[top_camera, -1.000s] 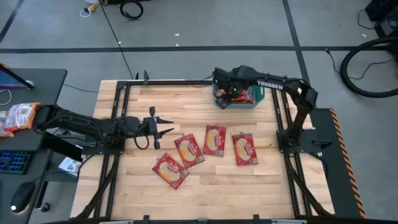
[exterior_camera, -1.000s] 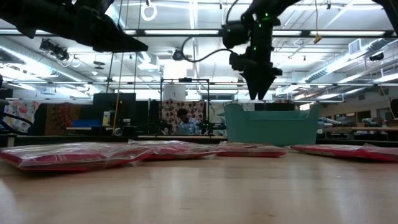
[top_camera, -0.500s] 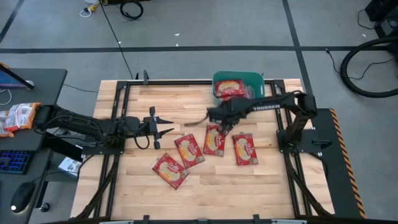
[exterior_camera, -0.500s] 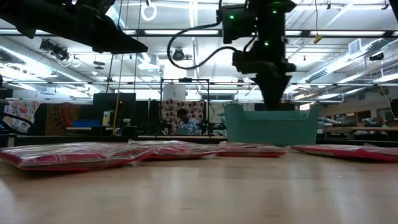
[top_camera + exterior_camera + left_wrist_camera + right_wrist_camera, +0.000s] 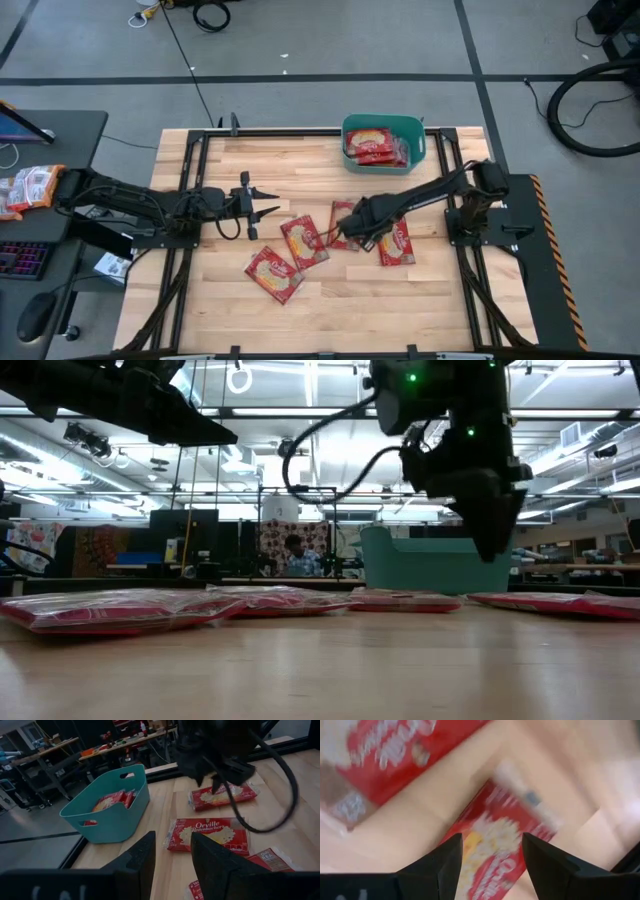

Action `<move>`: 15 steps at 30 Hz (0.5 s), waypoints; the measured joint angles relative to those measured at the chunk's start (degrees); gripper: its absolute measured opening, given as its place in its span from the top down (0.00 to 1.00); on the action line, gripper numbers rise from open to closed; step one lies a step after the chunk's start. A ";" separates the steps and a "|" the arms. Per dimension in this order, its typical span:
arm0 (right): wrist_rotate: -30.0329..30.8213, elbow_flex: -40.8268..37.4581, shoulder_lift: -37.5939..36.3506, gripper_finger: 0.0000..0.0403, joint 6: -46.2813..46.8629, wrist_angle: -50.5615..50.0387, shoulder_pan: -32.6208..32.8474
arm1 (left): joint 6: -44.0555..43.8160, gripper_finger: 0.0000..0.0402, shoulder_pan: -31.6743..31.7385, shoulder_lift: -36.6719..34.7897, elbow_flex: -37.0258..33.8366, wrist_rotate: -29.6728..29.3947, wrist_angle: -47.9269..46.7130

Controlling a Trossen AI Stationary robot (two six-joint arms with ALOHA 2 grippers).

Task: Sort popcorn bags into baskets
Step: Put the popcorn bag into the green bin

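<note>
High view: right gripper (image 5: pixel 345 226) has left the teal basket (image 5: pixel 384 124), now over the third popcorn bag (image 5: pixel 340 215). Left gripper (image 5: pixel 268 200) idle. Right wrist view: fingers (image 5: pixel 437 866) spread, bag unheld; next pick pending.

Right wrist view only. The right hand (image 5: pixel 492 865) looks down at close range, its two dark fingers (image 5: pixel 432 870) standing apart with a clear gap between them. In that gap lies a red popcorn bag (image 5: pixel 502 840) with a yellow-cream popcorn picture and white lettering, set at an angle on the pale wooden bench (image 5: pixel 435 805). A second red popcorn bag (image 5: pixel 395 755) lies farther off, separated from the first by a strip of bare bench. Neither bag touches the fingers. Picture blurred; lettering unreadable.
</note>
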 joint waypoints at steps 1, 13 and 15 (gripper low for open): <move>-0.78 0.41 1.18 0.48 0.65 -0.14 0.66 | 0.01 0.68 0.00 0.00 0.00 0.00 0.00; -0.20 15.27 18.78 0.48 4.28 -18.76 4.05 | -0.36 0.68 0.00 0.00 0.00 0.00 -0.12; -0.43 16.34 19.59 0.48 4.25 -18.40 4.05 | -0.36 0.68 -0.01 0.00 0.00 0.00 -0.54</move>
